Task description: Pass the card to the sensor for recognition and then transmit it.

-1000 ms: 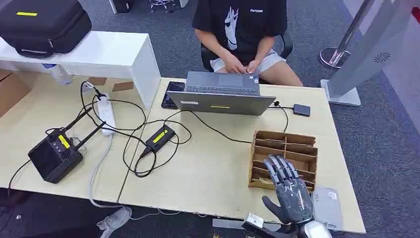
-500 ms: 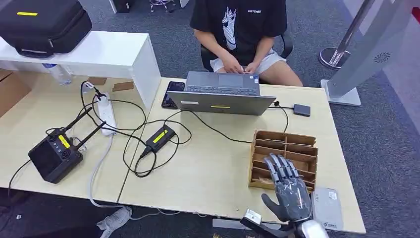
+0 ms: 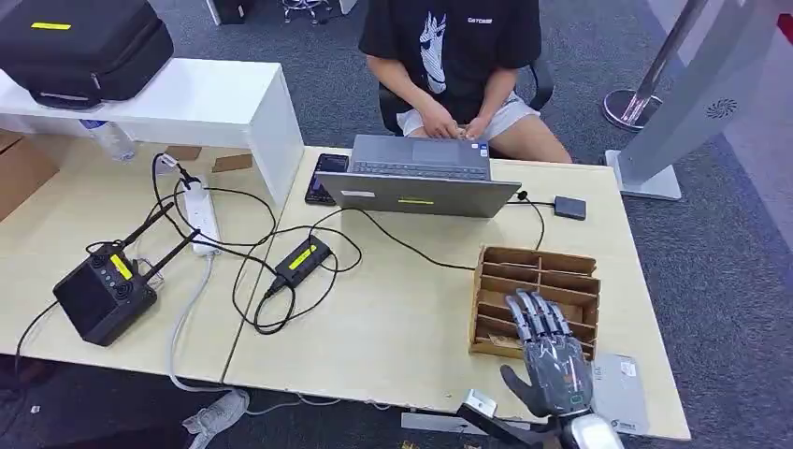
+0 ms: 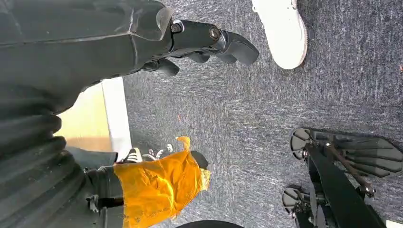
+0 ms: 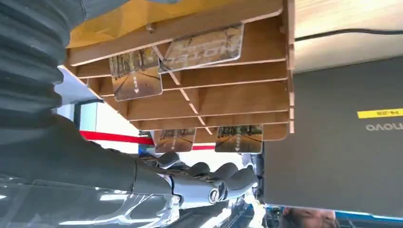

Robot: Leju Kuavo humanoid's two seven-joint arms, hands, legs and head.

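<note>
Desk [image 3: 393, 318]: one rack [image 5: 199, 90], seemingly four cards [image 5: 136, 71]; right hand [image 3: 552, 360] spread, empty.

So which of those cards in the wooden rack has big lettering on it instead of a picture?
The wide card in the wooden rack, lying next to a picture card in the same row. The two cards in the other row show pictures too.

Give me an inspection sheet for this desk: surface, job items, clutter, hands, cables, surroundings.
Surface: light wooden table.
Job items: wooden card rack holding cards; grey card reader at the near right corner.
Clutter: laptop, phone, black radio box.
Hands: right hand open over the rack; left hand hanging above the floor, holding nothing.
Cables: tangled around the power strip.
Surroundings: seated person, hands in lap.
</note>
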